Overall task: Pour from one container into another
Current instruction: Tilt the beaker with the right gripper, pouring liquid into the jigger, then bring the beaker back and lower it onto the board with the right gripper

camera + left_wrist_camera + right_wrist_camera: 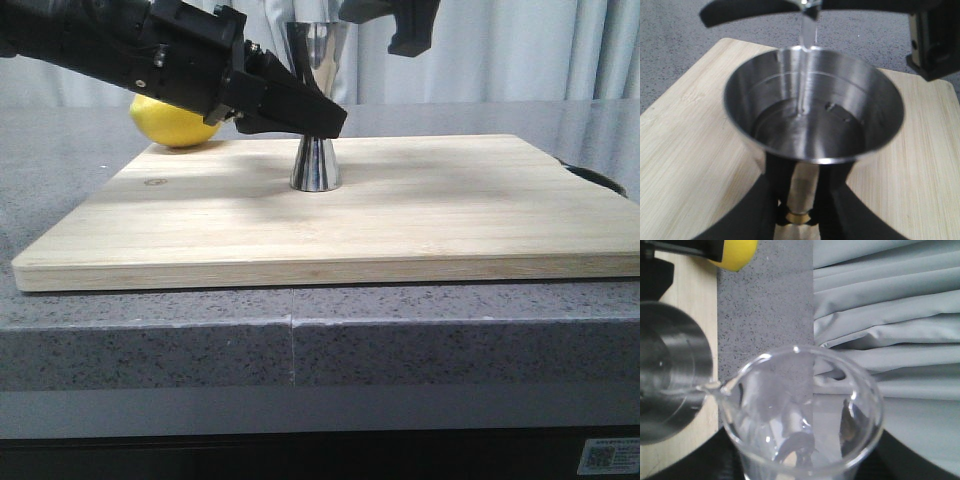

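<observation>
1. The steel jigger [316, 110] stands upright on the wooden board [420, 215], well back from the front edge; open board lies to its right.
2. Left gripper [315, 122] clamps the jigger's waist.
3. Right gripper [805, 465] holds the tilted glass beaker [805, 410] above the jigger, a stream of water [808, 35] falling in.
4. A lemon [175, 120] sits left of the jigger; grey counter [300, 335], curtain [890, 315] behind.

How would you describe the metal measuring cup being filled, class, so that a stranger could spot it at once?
Start at the wooden cutting board on the grey stone counter. Near its back edge stands the steel jigger, gripped at its narrow waist by the left gripper. Unlike the round yellow lemon behind it, it is shiny and hourglass-shaped.
</observation>
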Action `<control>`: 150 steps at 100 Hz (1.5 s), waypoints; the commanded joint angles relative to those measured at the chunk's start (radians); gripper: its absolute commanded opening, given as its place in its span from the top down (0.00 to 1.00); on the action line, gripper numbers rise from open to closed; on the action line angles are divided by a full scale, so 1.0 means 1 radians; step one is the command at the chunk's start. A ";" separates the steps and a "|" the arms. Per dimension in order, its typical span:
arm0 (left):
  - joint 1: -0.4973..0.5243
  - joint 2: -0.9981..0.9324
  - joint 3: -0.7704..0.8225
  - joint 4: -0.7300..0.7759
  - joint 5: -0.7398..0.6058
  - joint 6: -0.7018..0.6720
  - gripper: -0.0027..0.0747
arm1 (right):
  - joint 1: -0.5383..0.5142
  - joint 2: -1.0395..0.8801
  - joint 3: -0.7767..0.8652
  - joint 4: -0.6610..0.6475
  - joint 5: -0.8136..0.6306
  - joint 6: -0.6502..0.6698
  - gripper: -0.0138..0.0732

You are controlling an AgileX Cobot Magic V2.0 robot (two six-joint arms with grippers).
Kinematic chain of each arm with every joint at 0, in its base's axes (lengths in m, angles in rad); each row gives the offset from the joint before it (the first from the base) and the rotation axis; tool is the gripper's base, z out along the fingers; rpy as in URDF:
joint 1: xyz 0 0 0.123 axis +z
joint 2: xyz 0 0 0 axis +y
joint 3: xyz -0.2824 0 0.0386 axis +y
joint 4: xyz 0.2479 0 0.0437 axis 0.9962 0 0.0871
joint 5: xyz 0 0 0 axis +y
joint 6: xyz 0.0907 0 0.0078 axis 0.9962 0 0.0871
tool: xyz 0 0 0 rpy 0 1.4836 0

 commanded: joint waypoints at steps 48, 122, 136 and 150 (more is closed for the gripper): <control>-0.003 -0.050 -0.027 -0.049 0.044 0.002 0.99 | 0.002 -0.037 -0.036 -0.056 -0.049 -0.003 0.56; -0.003 -0.050 -0.027 -0.049 0.046 0.002 0.99 | 0.002 -0.037 -0.036 -0.068 -0.051 -0.003 0.56; -0.003 -0.050 -0.027 -0.049 0.046 0.002 0.99 | 0.002 -0.037 -0.036 0.002 -0.051 -0.003 0.56; -0.003 -0.050 -0.027 -0.049 0.046 0.002 0.99 | 0.002 -0.037 -0.036 0.080 -0.046 -0.003 0.56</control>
